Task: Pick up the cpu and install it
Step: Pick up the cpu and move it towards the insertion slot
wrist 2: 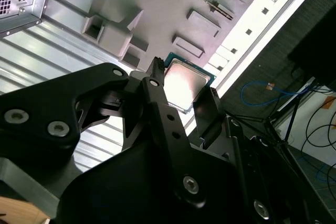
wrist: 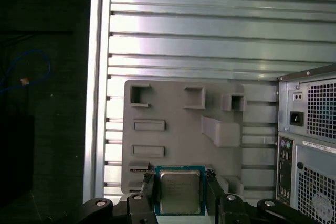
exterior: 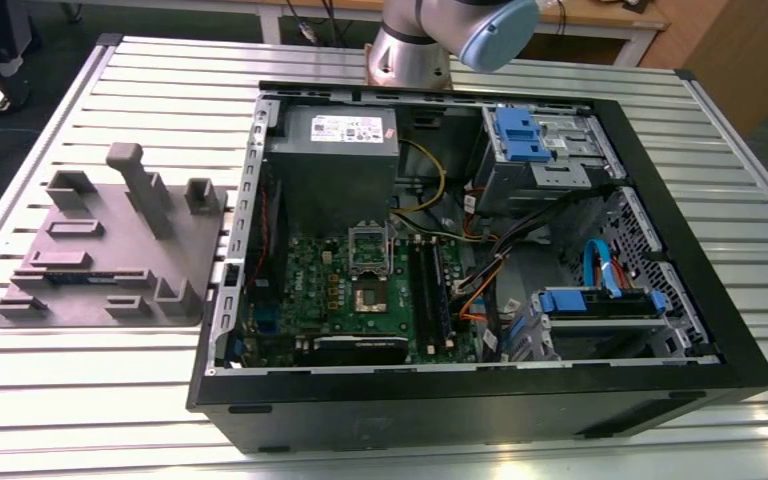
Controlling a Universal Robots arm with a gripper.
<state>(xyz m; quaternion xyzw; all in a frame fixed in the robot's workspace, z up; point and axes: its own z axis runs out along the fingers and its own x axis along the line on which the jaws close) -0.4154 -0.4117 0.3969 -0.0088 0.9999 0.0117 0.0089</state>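
Fingers (wrist: 147, 187) pinched onto the chip (wrist: 180, 191), one on each side edge. It sits flat in my gripper (wrist: 180, 183), silver top facing both wrist cameras. The second wrist view catches glare on the metal, and the faint print on top is too small to read. Past the chip lies the grey tray (wrist: 178, 129) on the slatted table (wrist: 210, 40). In the exterior view my arm (exterior: 411, 45) stands behind the open computer case (exterior: 704, 340). There's a white label (exterior: 340, 127) on the power supply (exterior: 337, 175), but I can't make out its print.
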